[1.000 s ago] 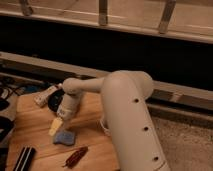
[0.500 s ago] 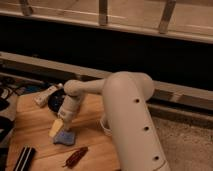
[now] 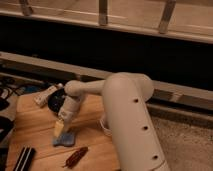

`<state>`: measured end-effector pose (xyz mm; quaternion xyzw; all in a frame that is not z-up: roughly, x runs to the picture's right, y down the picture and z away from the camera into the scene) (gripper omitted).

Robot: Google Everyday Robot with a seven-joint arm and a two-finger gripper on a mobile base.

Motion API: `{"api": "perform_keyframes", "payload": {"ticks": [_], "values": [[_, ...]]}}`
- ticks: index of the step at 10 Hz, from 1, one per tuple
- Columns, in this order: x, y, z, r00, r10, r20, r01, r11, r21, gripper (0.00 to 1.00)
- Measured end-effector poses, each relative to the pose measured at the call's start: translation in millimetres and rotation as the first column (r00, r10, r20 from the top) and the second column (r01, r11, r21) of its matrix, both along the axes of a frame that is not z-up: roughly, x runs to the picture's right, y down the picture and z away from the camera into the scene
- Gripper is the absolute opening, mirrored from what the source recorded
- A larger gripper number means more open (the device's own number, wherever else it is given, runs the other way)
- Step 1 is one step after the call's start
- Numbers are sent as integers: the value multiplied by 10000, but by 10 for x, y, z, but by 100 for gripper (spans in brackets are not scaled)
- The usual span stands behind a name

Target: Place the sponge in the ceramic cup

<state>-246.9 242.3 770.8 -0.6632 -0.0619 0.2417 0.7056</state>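
The blue sponge (image 3: 64,139) lies flat on the wooden table (image 3: 35,127), near the middle of it. My gripper (image 3: 60,128), with its pale yellow tip, points down at the sponge's left edge, touching it or just above it. The white arm reaches in from the right. A pale whitish object that looks like the ceramic cup (image 3: 44,95) lies at the table's back left, well apart from the sponge. It sits next to a dark round bowl (image 3: 56,98).
A reddish-brown object (image 3: 76,156) lies near the table's front edge, right of centre. A black flat object (image 3: 23,159) sits at the front left. Cables (image 3: 12,90) run behind the table's left end. A dark wall with a ledge stands behind.
The gripper has shifted slightly right and down, closer to the sponge. The sponge and the other objects have not moved.
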Motion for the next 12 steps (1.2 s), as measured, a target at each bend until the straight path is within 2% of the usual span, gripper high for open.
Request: {"api": "perform_keyframes", "payload": {"ticks": [2,3,5,6,7,9,11,12], "values": [[-21,59,68,10000,-24,20,24,10000,-10,8],[-10,55,81,10000,-5,14,5,10000,3,2],[14,56,91,10000,-53,-48,53,10000,59,0],[10,2,49,9997,-147,-177,153,9994,306,0],[1,-49,-9,9992,-274,-302,290,9981,549,3],[4,-290,-259,9961,-499,-729,595,9889,1361,22],[23,-505,-508,9924,-567,-1095,799,9720,2211,39],[44,-620,-646,9900,-520,-1314,861,9592,2692,50]]}}
